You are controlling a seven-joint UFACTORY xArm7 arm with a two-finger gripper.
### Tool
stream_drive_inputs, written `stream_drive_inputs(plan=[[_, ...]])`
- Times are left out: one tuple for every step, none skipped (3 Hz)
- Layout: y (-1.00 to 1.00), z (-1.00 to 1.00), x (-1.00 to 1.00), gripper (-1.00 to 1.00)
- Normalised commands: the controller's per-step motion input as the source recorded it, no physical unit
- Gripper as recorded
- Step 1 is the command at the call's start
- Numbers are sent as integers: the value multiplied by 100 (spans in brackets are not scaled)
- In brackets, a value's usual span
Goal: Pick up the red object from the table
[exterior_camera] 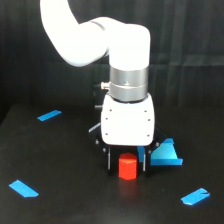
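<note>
Near the middle of the table (65,200), toward the front edge of the exterior view, stands the red object (127,167). It is a small orange-red block with flat sides, standing upright on the matte black surface. Its top face is a little lighter than its sides.

Directly above it hangs the white arm (95,37), which comes down from the upper left of the exterior view, bends, and ends in a silver ring and a white square housing. Below this housing is the tool (127,162). Its two dark fingers (108,159) reach down on both sides of the red object, one on the exterior view's left and one on the exterior view's right. The block sits between them. A thin dark gap seems to remain on each side, so the tool looks spread apart around the block and not pressed on it, but the picture is soft and I cannot say this with full certainty.

Four bright blue pieces lie on the table. A blue folded piece (166,154) is just beside the finger on the exterior view's right. A blue flat strip (49,115) lies far back on the left. Another blue strip (23,188) lies at the front left, and a blue small piece (195,196) at the front right, both well apart from the block.
</note>
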Motion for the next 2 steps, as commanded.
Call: stream_drive_inputs(plan=[[7, -17, 0, -95], [1, -20, 1, -100]])
